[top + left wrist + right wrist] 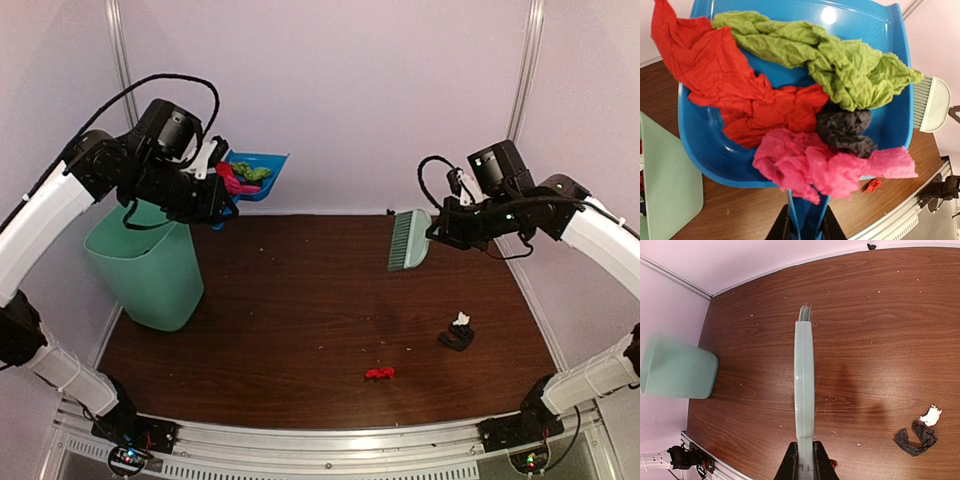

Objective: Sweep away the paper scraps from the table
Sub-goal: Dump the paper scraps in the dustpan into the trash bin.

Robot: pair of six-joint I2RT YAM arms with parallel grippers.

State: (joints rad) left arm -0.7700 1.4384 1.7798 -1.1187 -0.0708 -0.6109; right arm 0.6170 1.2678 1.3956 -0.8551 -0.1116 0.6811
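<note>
while the left gripper (807,226) pinches almost shut on the handle of the blue dustpan (860,22), raised beside the mint-green bin (150,265), crumpled paper scraps (765,107) heap in its tray: red, twisted green, pink and a dark lump. the right gripper (806,460) is clamped tight on the pale green brush (804,375), lifted above the table (300,320). on the wood lie a red scrap (379,373) near the front edge and, to the right, a black scrap (457,341) touching a white scrap (461,320).
</note>
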